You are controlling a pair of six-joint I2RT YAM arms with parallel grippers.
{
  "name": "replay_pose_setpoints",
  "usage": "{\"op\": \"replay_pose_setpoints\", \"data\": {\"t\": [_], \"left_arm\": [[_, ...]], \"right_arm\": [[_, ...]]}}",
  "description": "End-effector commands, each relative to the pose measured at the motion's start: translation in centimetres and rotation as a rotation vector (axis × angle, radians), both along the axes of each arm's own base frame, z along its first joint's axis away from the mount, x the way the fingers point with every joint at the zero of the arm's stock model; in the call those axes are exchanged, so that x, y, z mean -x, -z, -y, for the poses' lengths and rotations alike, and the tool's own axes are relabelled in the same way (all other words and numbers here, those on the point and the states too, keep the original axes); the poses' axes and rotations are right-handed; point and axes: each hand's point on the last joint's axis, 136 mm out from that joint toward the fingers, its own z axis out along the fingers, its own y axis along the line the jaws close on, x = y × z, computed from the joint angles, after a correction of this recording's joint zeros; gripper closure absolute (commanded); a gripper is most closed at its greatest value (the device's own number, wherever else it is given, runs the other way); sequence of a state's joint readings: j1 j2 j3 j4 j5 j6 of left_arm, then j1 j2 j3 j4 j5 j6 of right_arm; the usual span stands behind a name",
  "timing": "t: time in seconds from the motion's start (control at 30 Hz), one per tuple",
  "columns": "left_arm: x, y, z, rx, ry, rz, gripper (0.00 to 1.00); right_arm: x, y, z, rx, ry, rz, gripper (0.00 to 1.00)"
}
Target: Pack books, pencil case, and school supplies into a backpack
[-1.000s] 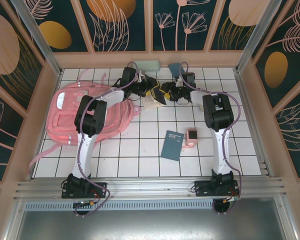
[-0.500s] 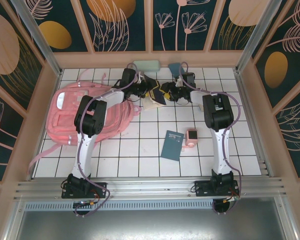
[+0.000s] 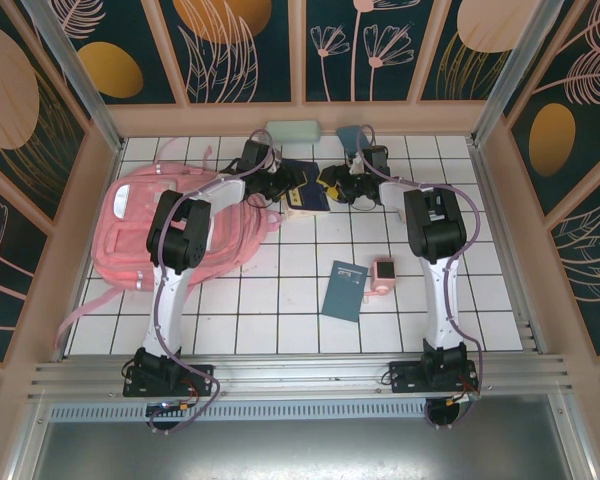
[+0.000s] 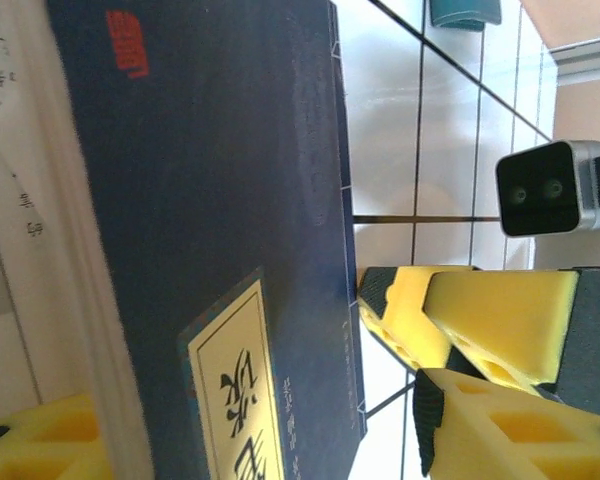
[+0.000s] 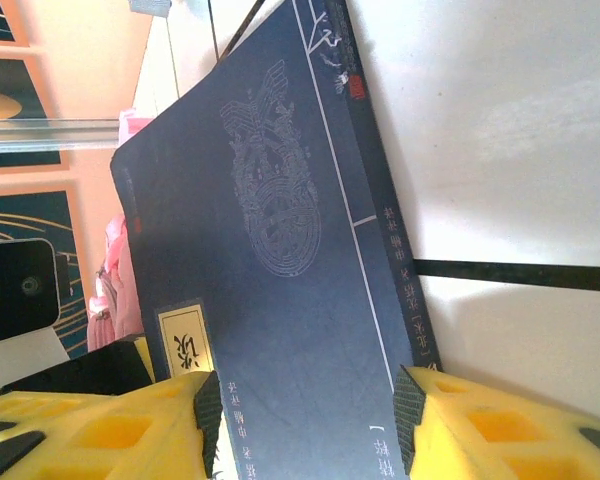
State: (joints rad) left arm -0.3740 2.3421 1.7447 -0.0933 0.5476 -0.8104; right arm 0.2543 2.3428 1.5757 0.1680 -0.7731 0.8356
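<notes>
Navy book is the one I'm watching. It lies at the far middle of the tiled table, just off the right edge of the pink backpack, with both arms reaching in on it. My left gripper sits on the book's backpack side and my right gripper on the opposite side, the two almost nose to nose.

On the left wrist view the yellow fingers stand apart, straddling the book's labelled end. A strip of white tile shows between one of them and the book's edge, so there's no pinch there. A pale printed page lies under the book on its other side.

Over on the right wrist view, the book's near end fills the space between the black pads. It runs on past both as far as I can make out, so I don't call that one clamped on the book.

Elsewhere, the mint-green pencil case lies against the back wall. The small teal pad is near it to the right, and both are out on the tiles. Closer to me, the dark teal book lies flat, with the pink cube gadget just beside its right edge.

The backpack lies flat on the left, straps trailing toward the near left corner. I cannot tell whether its opening is unzipped.
</notes>
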Motion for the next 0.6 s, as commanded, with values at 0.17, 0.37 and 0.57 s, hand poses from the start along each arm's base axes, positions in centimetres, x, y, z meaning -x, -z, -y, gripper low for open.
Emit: {"op": "replay_pose_setpoints", "data": {"t": [0.17,0.37,0.57], "left_arm": [[-0.5,-4.2,-0.3,-0.043,0.031,0.079,0.42],[-0.7,-4.7,-0.1,-0.039,0.040,0.084,0.46],[-1.1,-4.4,0.5,-0.002,0.041,0.068,0.67]], "right_arm": [[2.3,1.5,-1.4,0.017,-0.051,-0.080,0.49],[2.2,1.4,-1.6,0.016,-0.053,-0.078,0.49],[2.2,1.4,-1.7,0.012,-0.054,-0.078,0.49]]}}
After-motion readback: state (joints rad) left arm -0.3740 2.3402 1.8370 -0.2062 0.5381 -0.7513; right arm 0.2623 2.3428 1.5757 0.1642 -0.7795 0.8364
